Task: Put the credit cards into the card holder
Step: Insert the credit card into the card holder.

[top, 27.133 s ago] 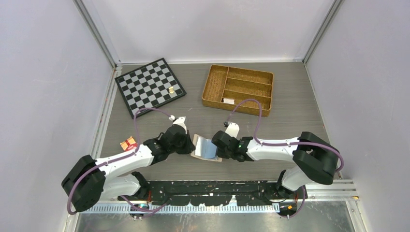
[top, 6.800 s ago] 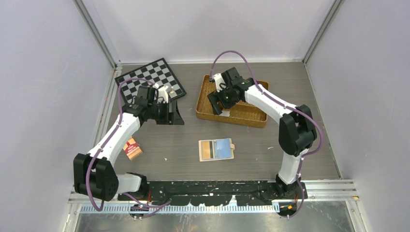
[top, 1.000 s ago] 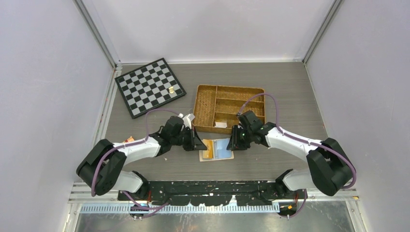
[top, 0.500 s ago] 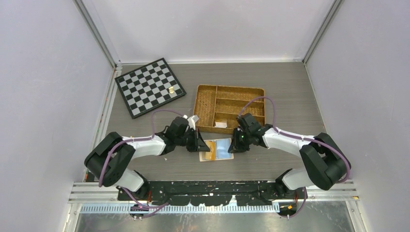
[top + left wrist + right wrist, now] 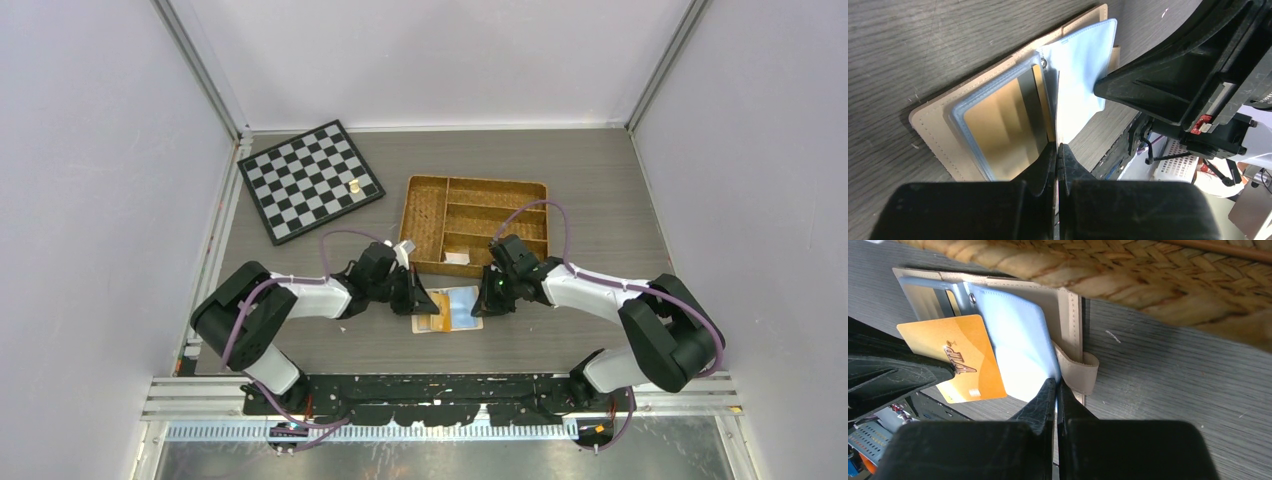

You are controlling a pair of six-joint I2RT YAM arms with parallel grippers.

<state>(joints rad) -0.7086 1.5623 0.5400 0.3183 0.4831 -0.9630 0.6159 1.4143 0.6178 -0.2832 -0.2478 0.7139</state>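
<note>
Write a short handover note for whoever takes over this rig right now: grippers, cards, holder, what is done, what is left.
Left gripper: shut on the orange card.
Right gripper: shut on the pale blue sleeve of the card holder, holding it raised.
Holder lies open beside the wicker tray.
Done: holder open, orange card at the sleeve's edge. The clear sleeve already holds a gold card.
Left: slide the orange card in, release both.

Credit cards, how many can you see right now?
2 for sure: an orange card, pinched by the left gripper over the open holder, and a gold card in the holder's clear sleeve. More may be hidden in its sleeves.
</note>
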